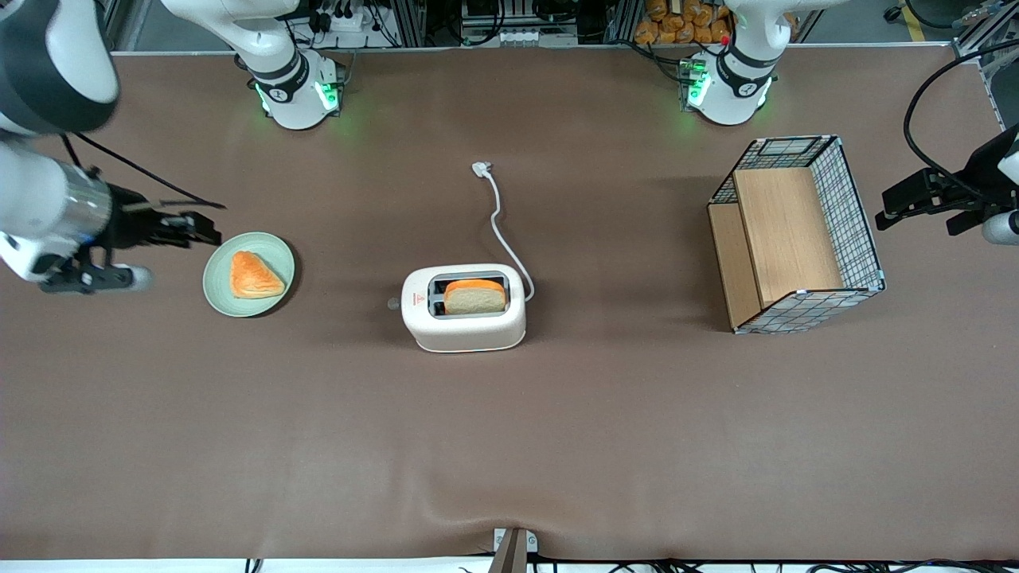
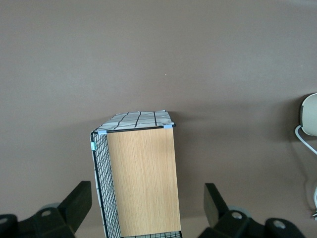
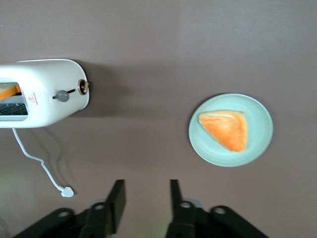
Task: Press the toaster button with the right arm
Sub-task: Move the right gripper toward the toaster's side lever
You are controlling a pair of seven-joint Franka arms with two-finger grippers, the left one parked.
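Observation:
The cream-white toaster (image 1: pixel 464 309) stands mid-table with a bread slice (image 1: pixel 474 296) in one slot. Its cord (image 1: pixel 500 227) trails away from the front camera to a plug (image 1: pixel 482 168). The toaster button (image 1: pixel 392 303), a tiny grey knob, sticks out of the toaster's end that faces the working arm. In the right wrist view the toaster (image 3: pixel 44 93) and the toaster button (image 3: pixel 63 95) show well apart from my gripper (image 3: pixel 147 184). The right arm's gripper (image 1: pixel 211 231) hovers at the working arm's end of the table, beside the plate, open and holding nothing.
A pale green plate (image 1: pixel 219 288) with an orange toast piece (image 1: pixel 255 275) lies between the gripper and the toaster. A wire basket with wooden panels (image 1: pixel 796 235) stands toward the parked arm's end of the table.

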